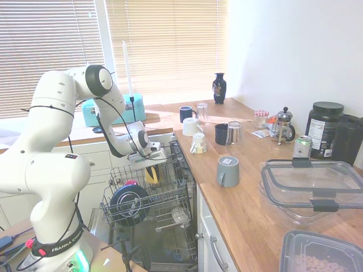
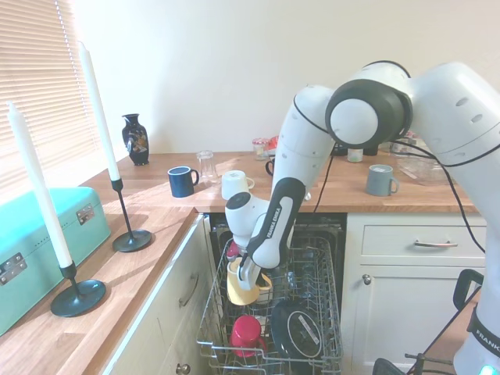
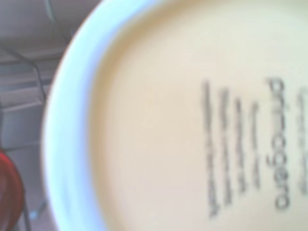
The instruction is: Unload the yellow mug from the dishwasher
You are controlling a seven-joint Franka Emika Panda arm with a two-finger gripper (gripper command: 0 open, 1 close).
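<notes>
Yellow mug (image 3: 183, 125), blurred base print "primogero"

Open air lies above the dishwasher (image 2: 328, 258) rack. Inside it, a red cup (image 2: 246, 334) and a dark round lid (image 2: 301, 332) crowd the yellow mug (image 2: 241, 291); white cabinets (image 2: 410, 289) flank both sides.

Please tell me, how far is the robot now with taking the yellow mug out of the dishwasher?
Done: the end effector has reached the yellow mug; the wrist view is filled by its printed base. In hand: the grasp or the lift, though whether the fingers have closed is unclear. Left: getting the mug clear of the dishwasher rack and setting it down remain.
</notes>
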